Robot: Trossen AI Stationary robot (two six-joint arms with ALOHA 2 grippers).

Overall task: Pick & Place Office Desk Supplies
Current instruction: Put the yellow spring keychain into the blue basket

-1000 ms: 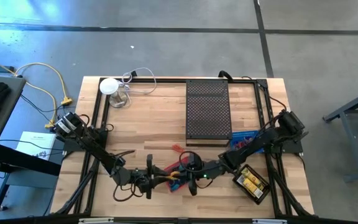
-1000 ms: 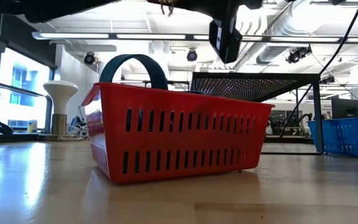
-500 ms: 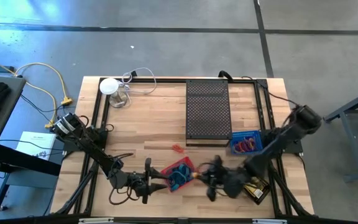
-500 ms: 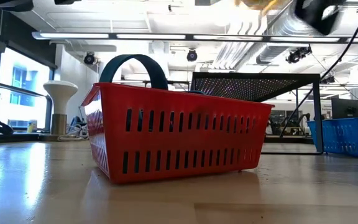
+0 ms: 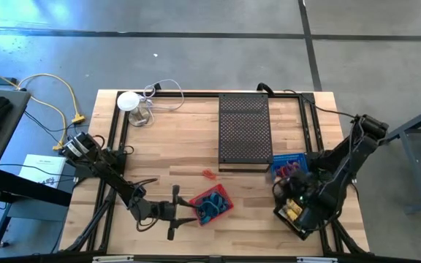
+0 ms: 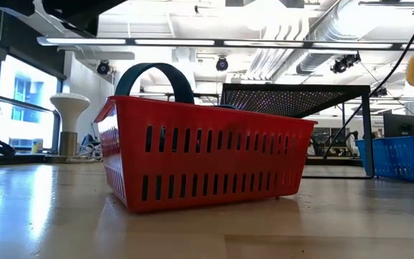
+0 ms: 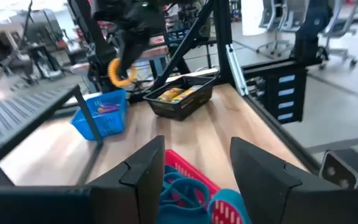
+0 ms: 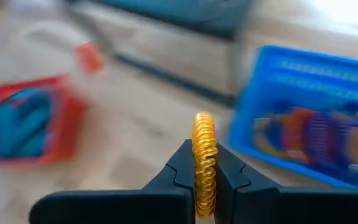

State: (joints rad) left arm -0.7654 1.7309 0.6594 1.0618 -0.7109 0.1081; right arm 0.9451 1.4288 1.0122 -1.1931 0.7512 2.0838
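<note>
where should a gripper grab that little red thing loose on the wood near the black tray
Pinch across its narrow middle, coming straight down. The small red item lies flat and alone on the wood, bare table on both long sides, while the black tray just beyond it would likely crowd a side approach. The open left gripper, at the red basket, looks nearest.

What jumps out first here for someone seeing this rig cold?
The right gripper, shut on a yellow coiled ring, hangs near the blue basket of colourful loops at the table's right. The red basket with blue items sits front centre, with the left gripper open right beside it. The large black perforated tray fills the middle back of the table.
</note>
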